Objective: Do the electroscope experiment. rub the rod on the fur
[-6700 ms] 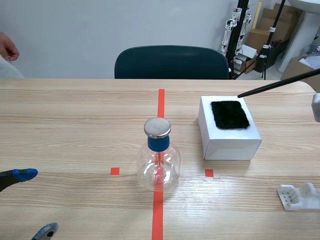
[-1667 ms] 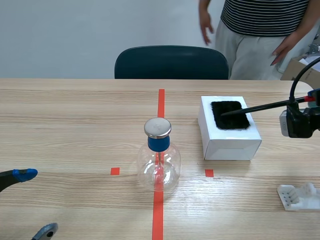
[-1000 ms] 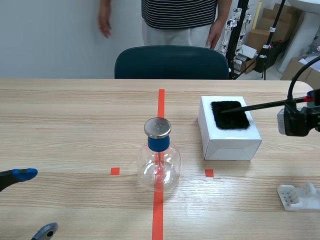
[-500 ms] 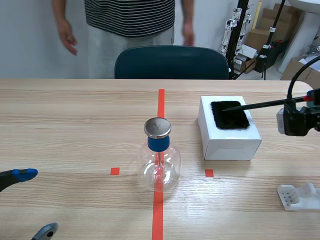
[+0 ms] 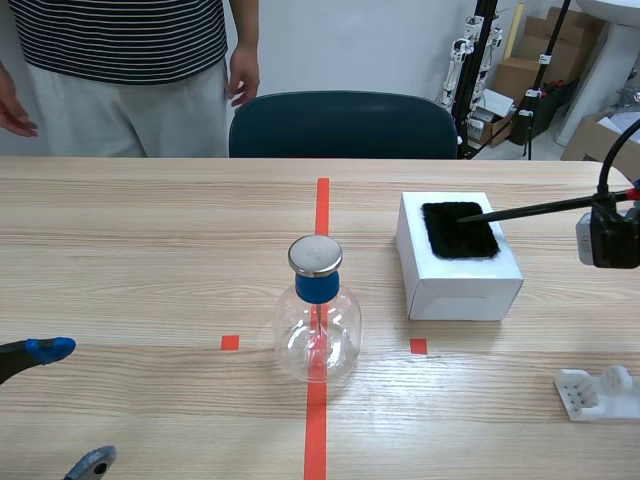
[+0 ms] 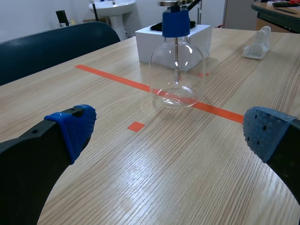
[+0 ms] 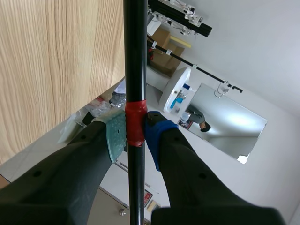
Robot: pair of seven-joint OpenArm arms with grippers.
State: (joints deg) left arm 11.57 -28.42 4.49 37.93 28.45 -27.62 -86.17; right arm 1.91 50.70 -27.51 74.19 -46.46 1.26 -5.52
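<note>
Risks, big to small:
- Person (image 5: 120, 60) stands at the counter's (image 5: 150, 250) far edge, beside the chair (image 5: 340, 125). They are well apart from the rod now, but leaning in would put them in its sweep.
- White box (image 5: 465, 285) looks light and unfixed. Too much downforce or a long stroke could shove it, possibly toward the electroscope flask (image 5: 317, 320) standing near it on the tape line.
- Fur patch (image 5: 458, 230) lies on the box top. I can't tell if it's glued, so it may drag off with the rod.
- Rod (image 5: 540, 207) runs nearly level, with its tip on the fur's middle part. The right end effector (image 7: 135, 133) pinches the rod's red-taped band between its pads. It's a long lever on a thin pinch, so a side load could twist it or let it slip.

Room:
- The counter is open left of the flask and on the far side. The right arm works close to the counter's right edge.
- The fur is smaller than the box top, with a white margin all round, so strokes must stay short. A lower wrist would catch the box rim.
- White plastic stand (image 5: 600, 392) sits near the right arm, on its near side, so avoid dropping there.
- Left end effector (image 6: 171, 130) is spread wide, holding nothing, low at near left, well apart from the flask.
</note>
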